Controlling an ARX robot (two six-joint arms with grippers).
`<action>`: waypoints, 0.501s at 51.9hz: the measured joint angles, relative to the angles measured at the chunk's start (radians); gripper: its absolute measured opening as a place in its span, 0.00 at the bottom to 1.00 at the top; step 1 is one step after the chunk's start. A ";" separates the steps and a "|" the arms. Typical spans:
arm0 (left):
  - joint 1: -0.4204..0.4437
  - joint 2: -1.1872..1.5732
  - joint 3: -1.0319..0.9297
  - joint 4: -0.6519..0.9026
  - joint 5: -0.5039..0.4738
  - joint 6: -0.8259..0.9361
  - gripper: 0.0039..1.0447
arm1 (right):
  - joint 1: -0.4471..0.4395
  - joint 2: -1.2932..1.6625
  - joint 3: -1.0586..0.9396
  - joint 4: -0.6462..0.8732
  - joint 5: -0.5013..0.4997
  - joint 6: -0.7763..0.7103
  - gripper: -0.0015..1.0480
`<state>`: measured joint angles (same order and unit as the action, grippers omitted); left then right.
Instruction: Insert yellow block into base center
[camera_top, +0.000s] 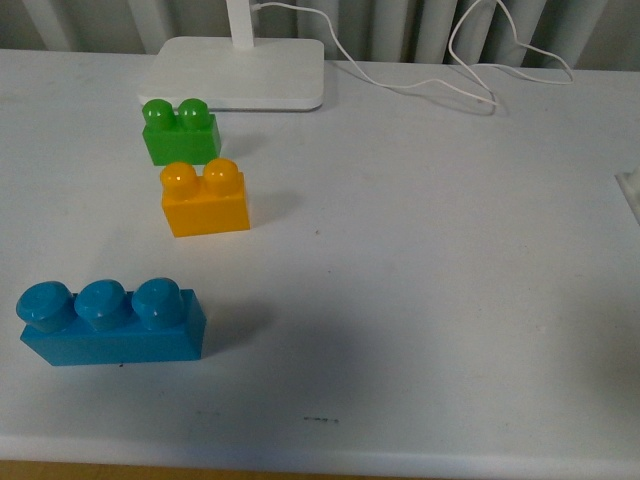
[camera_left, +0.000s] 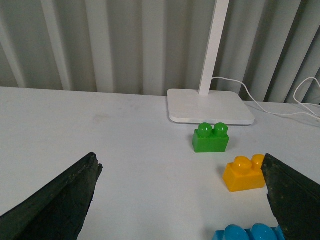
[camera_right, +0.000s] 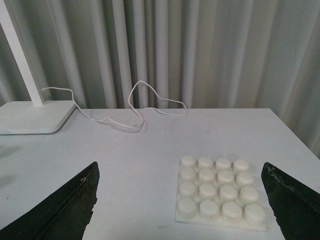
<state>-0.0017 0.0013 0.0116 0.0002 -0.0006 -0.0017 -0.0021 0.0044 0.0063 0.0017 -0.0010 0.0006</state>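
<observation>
The yellow block (camera_top: 205, 198) stands upright on the white table, left of the middle, with its two studs up. In the left wrist view the yellow block (camera_left: 243, 173) lies just inside one black finger (camera_left: 290, 195) of my left gripper (camera_left: 179, 159), which is open and holds nothing. The base (camera_right: 220, 192), a white square plate with a grid of round studs, lies flat on the table ahead of my right gripper (camera_right: 180, 167), nearer one finger. That gripper is open and empty too. Neither gripper shows in the front view.
A green two-stud brick (camera_top: 180, 130) sits just behind the yellow block, and a blue three-stud brick (camera_top: 110, 322) lies nearer the table's front-left edge. A white lamp stand (camera_top: 240, 72) with a trailing cable (camera_top: 470, 85) is at the back.
</observation>
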 joint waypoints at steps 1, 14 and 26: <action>0.000 0.000 0.000 0.000 0.000 0.000 0.94 | 0.000 0.000 0.000 0.000 0.000 0.000 0.91; 0.000 0.000 0.000 0.000 0.000 0.000 0.94 | 0.000 0.000 0.000 0.000 0.000 0.000 0.91; 0.000 0.000 0.000 0.000 0.000 0.000 0.94 | 0.000 0.000 0.000 0.000 0.000 0.000 0.91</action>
<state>-0.0017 0.0013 0.0116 0.0002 -0.0006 -0.0017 -0.0021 0.0044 0.0063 0.0017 -0.0010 0.0006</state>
